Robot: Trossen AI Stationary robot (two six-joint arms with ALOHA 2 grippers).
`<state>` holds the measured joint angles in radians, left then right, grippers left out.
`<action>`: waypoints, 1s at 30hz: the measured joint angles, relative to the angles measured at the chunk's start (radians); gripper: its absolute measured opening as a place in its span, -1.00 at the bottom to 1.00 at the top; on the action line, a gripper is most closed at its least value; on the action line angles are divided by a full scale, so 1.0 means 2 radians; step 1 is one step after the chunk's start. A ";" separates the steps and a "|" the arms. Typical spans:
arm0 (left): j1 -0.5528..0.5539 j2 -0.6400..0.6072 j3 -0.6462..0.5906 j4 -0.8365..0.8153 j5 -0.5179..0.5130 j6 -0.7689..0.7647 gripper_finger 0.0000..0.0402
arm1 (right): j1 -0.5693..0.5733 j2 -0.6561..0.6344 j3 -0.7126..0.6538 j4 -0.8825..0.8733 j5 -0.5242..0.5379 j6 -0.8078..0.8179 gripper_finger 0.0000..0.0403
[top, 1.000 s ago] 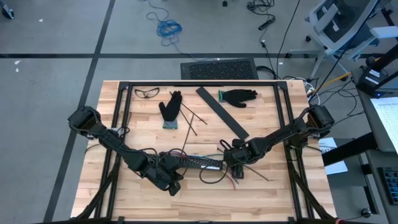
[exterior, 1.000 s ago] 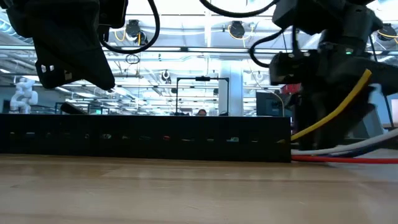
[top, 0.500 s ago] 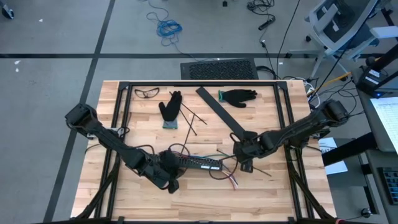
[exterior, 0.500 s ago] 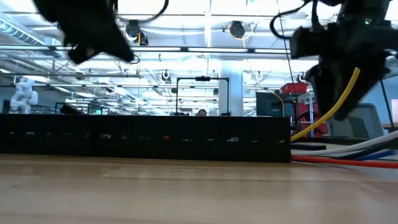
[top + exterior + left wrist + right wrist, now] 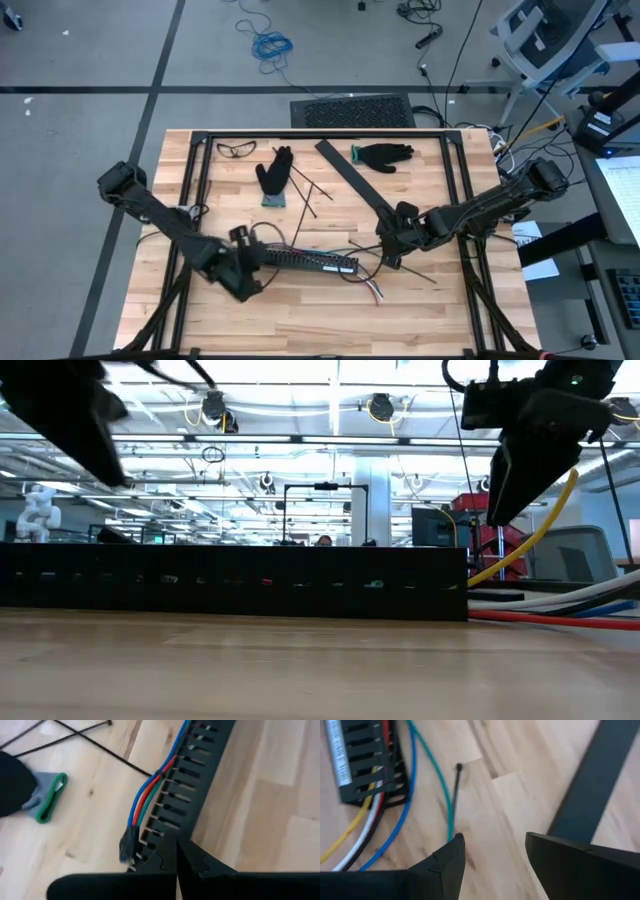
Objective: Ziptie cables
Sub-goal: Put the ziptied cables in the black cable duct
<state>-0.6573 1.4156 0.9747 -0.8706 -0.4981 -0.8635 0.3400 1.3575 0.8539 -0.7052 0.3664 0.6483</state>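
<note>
a wooden table [image 5: 330, 320] seen from above, with two dark robot arms reaching in from either side. the left gripper [image 5: 243, 262] sits over the near-left part of the table, at the left end of a black slotted strip [image 5: 305, 261] that lies flat across the middle. its fingers [image 5: 192, 862] are pressed together and hold nothing — in its wrist view the closed tips hang just above the strip's end.

the right gripper [image 5: 397, 235] hovers above the table just past the strip's right end, near the lower end of a long flat black bar [image 5: 355, 182] lying diagonally. its fingers [image 5: 451, 855] stand apart with bare wood between them, gripping nothing.

the cables [image 5: 368, 283] — yellow, blue, green, red and white wires — run along the slotted strip and spill out loosely from its right end onto the wood. in the left wrist view, blue, red and green strands lie along the strip's slots.

farther back on the table lie two black gloves [image 5: 274, 175], a pair of safety glasses [image 5: 237, 149] and a few thin black sticks [image 5: 312, 192].
</note>
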 joint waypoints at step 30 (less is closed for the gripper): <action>-0.075 0.119 -0.010 -0.063 0.004 -0.242 -1.00 | -0.010 0.000 0.000 0.009 0.026 0.001 -0.01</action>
<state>-0.8078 1.6531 0.9543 -0.9969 -0.4893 -1.3466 0.3195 1.3575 0.8540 -0.6873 0.4191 0.6495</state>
